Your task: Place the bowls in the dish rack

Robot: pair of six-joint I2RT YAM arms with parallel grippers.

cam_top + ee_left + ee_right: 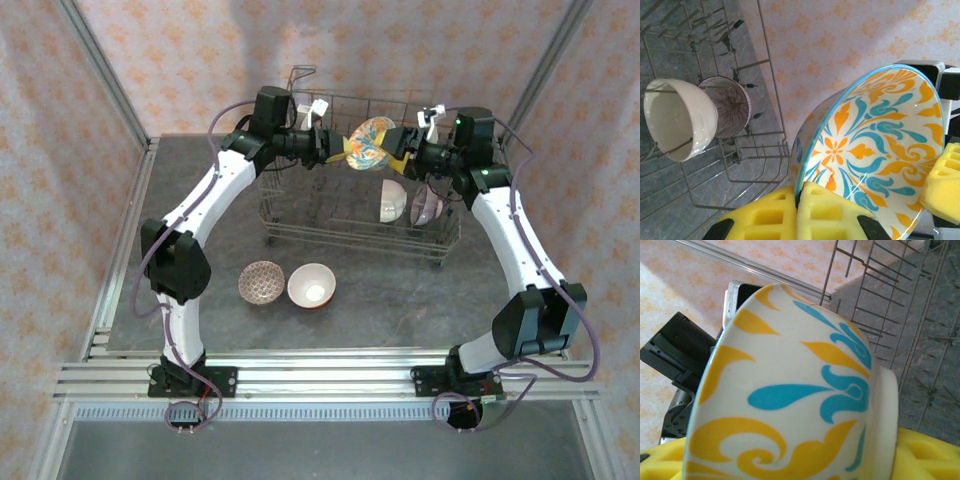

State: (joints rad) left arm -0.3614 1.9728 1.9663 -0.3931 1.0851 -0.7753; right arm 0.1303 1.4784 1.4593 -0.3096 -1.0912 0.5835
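Note:
An orange-and-blue floral bowl (368,143) hangs on edge above the dish rack (300,228), held between both arms. My left gripper (335,147) is shut on its rim; in the left wrist view the yellow pads (799,192) pinch the blue edge of the bowl (875,150). My right gripper (402,150) spans the bowl (790,390) from rim to foot, with a pad (925,455) pressed against the foot and one pad (942,180) at the rim. A white bowl (392,200) and a mauve bowl (427,205) stand on edge in the rack.
Two more bowls sit on the grey table in front of the rack: a mauve patterned one (261,281) and a pale one (311,285). The rack's tall wire sides (765,75) and tines lie right below the held bowl. Patterned walls enclose the table.

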